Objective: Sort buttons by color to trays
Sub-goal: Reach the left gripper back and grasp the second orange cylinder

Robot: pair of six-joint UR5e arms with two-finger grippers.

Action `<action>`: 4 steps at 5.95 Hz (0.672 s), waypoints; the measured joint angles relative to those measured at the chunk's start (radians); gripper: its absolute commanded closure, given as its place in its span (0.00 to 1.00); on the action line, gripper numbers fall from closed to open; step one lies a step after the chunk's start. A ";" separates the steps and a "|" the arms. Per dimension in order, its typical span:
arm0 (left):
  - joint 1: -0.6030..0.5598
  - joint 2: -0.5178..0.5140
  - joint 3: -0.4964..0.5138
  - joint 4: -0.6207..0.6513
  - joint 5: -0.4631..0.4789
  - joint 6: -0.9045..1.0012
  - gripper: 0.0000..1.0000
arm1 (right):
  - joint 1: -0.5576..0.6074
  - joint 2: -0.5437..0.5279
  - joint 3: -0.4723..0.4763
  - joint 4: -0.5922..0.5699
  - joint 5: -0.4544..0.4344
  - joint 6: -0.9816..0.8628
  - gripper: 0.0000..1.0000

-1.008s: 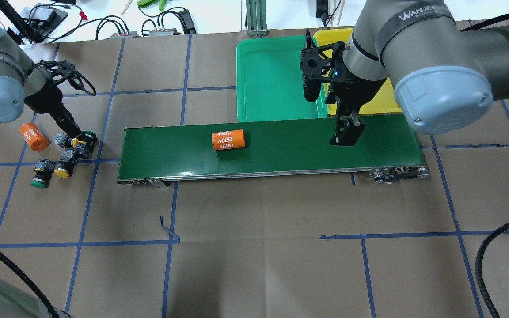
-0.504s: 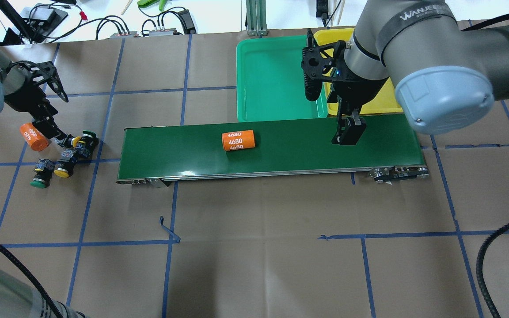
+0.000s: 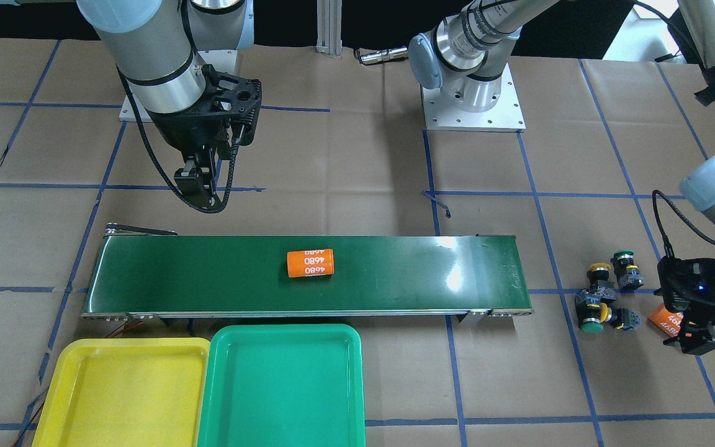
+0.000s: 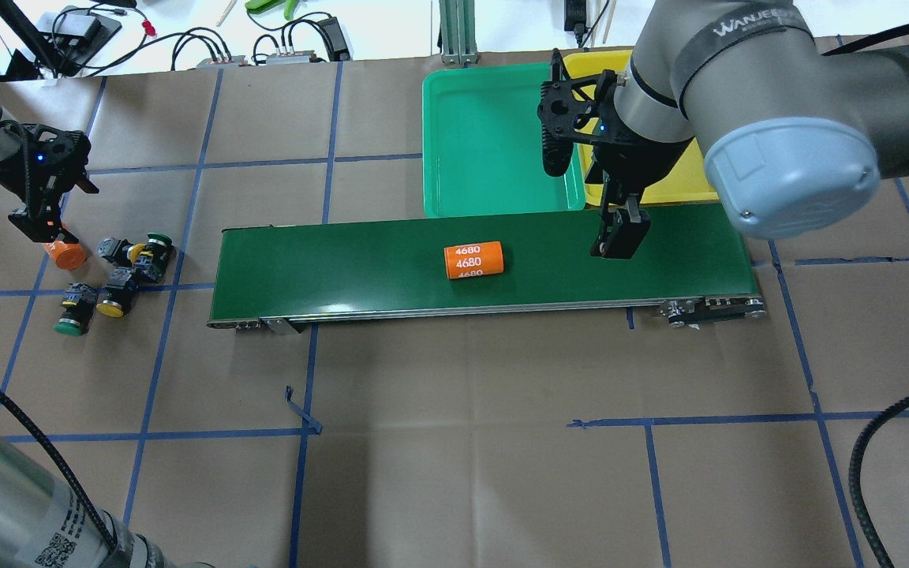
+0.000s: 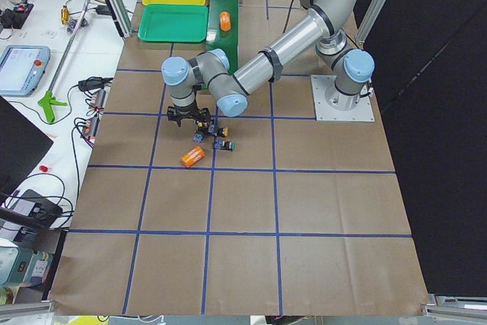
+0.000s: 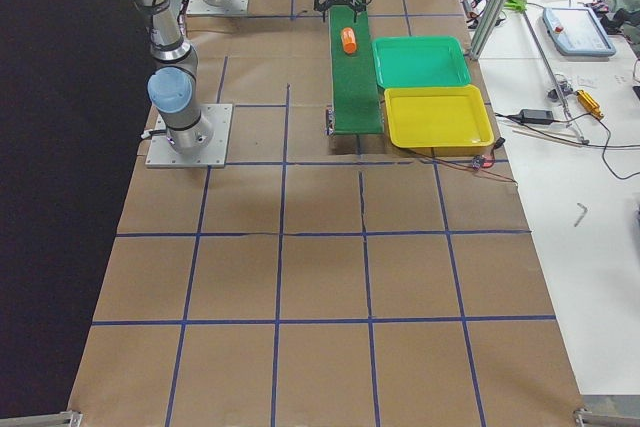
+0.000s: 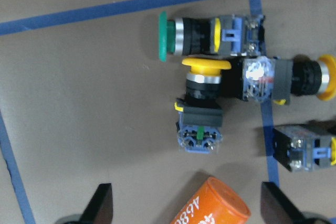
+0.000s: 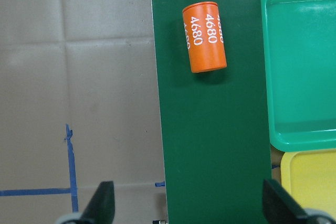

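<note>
Four buttons (image 4: 117,276) lie in a cluster on the paper, left of the belt. The left wrist view shows a green-capped one (image 7: 210,35), two yellow-capped ones (image 7: 207,77) and a fourth body (image 7: 304,153). My left gripper (image 4: 39,227) is open and hangs just left of the cluster, over an orange 4680 cylinder (image 7: 210,211) that lies between its fingers (image 7: 102,203). My right gripper (image 4: 619,241) is open and empty above the belt's right part. The green tray (image 4: 486,142) and the yellow tray (image 3: 121,397) stand empty behind the belt. My right arm partly covers the yellow one.
A long dark-green conveyor belt (image 4: 344,268) runs across the middle. A second orange 4680 cylinder (image 4: 473,260) lies on it, left of my right gripper. Cables and tools lie beyond the table's far edge.
My left gripper has moved left, away from the buttons, to above the orange cylinder on the paper. The cylinder on the belt has travelled right. My right gripper has stayed put.
</note>
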 measured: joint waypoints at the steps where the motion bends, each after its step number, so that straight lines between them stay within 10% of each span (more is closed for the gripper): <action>1: 0.015 -0.010 0.006 0.005 0.024 0.097 0.02 | 0.000 0.000 0.000 0.000 0.000 0.000 0.00; 4: 0.057 -0.084 0.037 0.055 0.031 0.254 0.02 | 0.001 0.000 0.001 0.000 0.003 0.000 0.00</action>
